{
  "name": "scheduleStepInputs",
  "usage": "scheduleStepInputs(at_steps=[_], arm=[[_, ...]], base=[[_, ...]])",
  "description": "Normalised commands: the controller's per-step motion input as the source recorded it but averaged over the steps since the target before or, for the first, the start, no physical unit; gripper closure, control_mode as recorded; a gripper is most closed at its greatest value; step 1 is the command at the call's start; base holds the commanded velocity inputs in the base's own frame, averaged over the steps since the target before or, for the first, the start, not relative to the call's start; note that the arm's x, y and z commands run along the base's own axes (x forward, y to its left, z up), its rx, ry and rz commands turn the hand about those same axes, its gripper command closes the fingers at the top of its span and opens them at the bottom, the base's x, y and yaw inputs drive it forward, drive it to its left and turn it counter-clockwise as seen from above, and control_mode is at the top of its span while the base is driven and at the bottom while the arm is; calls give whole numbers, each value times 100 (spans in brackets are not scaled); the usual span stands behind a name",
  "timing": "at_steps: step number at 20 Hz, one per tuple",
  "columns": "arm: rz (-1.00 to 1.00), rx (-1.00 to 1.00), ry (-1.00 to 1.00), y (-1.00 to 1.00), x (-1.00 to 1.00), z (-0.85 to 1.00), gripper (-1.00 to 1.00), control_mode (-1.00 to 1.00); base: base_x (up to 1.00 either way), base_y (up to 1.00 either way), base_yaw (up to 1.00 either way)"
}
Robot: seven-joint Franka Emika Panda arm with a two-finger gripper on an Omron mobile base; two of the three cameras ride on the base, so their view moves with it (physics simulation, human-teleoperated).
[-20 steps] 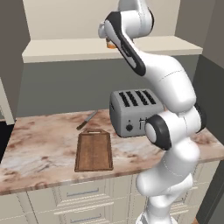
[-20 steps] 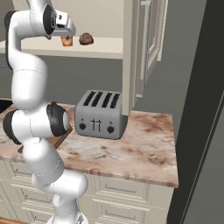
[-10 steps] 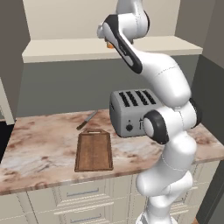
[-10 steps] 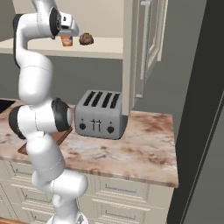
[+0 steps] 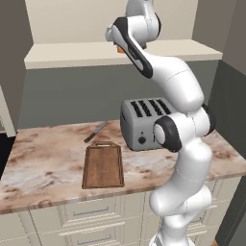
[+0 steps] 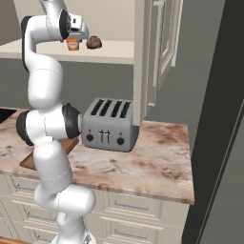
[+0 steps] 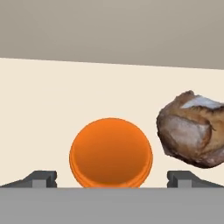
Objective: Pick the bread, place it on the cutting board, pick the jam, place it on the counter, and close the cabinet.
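1. Since half a second ago I see my arm has swung a little further along the shelf, carrying the claw closer above the jam.
2. The arm reaches high, wrist bent over the shelf; the claw's fingers stand wide, either side of the jam, holding nothing.
3. The bread sits just beside the jam, apart from it.
4. The cutting board lies bare on the surface, near the toaster.
5. The cabinet door stands open.
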Motion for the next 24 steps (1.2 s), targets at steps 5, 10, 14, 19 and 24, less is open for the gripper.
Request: scheduleStepInputs(at_steps=[5,10,14,19,24], arm=[[0,0,0,2,24,-4,-100,-100],[0,0,0,6,20,-7,-100,-100],[0,0,3,9,14,-6,-100,-100],[0,0,8,3,3,-7,-100,-100],[0,0,6,0,0,0,100,-100]], base=[[0,0,0],[0,0,0],[0,0,0],[0,0,0],[0,0,0]])
